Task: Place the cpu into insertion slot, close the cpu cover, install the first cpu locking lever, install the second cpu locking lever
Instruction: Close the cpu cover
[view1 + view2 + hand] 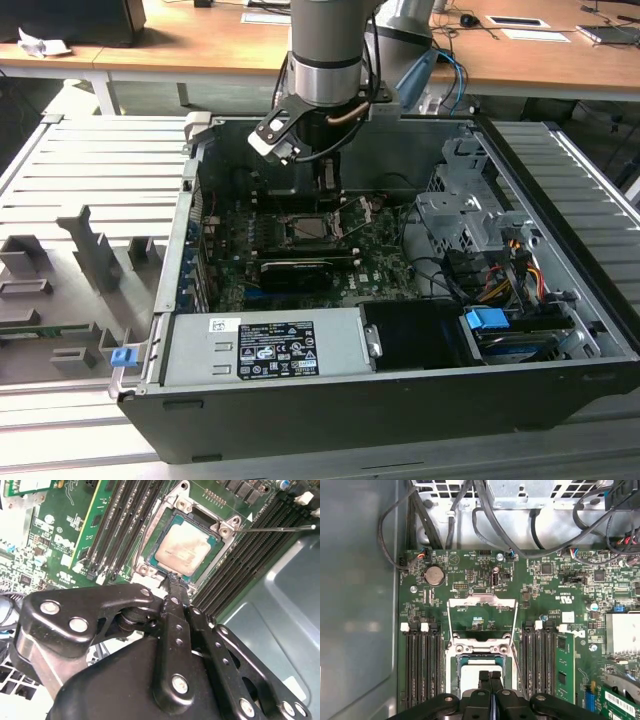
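Silver-grey, tan-tinged square cpu (pixel 187 547) already sits in the dark, metal-rimmed insertion slot (pixel 176 502) of the green motherboard (pixel 545 590), so the first step looks done. Its thin square silver cpu cover (pixel 482 601) stands open and a thin wire locking lever (pixel 275 528) juts free, so the cover and both levers remain. The black gripper (pixel 172 581), fingers pressed together on nothing, hangs at the slot's edge, with long black memory slots (pixel 125 520) crowding both sides

Upright arm (pixel 325 40) — pincer (pixel 173 580) pointing down; fingers (pixel 484 681) pressed together.
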